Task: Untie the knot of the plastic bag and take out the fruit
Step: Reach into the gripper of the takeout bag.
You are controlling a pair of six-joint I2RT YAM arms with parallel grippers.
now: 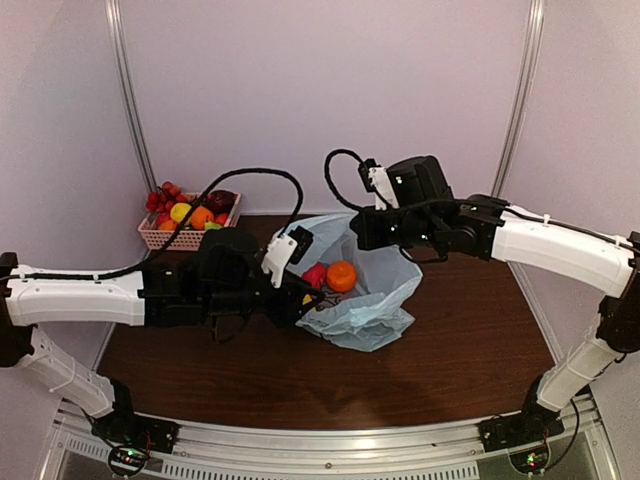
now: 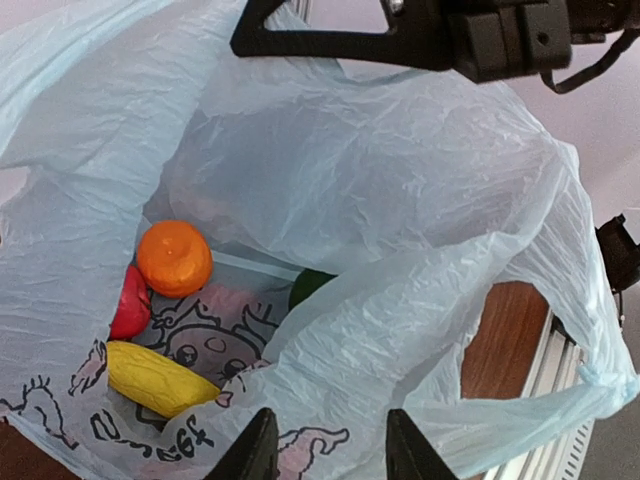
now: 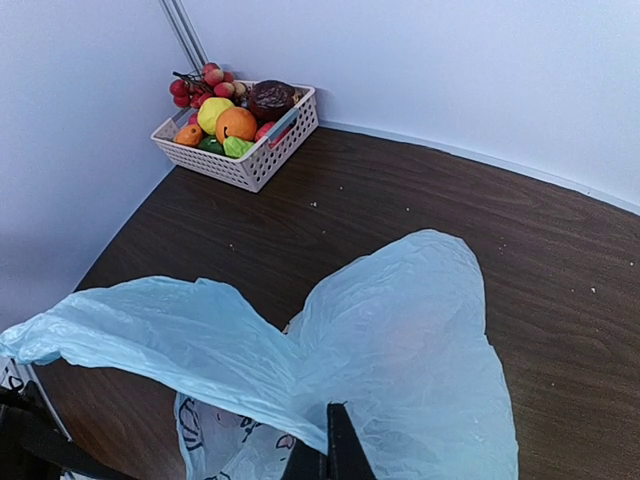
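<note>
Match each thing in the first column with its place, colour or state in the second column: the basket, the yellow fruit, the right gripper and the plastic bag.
Column one
1 basket
2 yellow fruit
3 right gripper
4 plastic bag

Column two
A light blue, mouth open
B shut on a fold of thin plastic
C far left corner of the table, by the wall
D lying inside the plastic bag

Pairs: 1-C, 2-D, 3-B, 4-A
</note>
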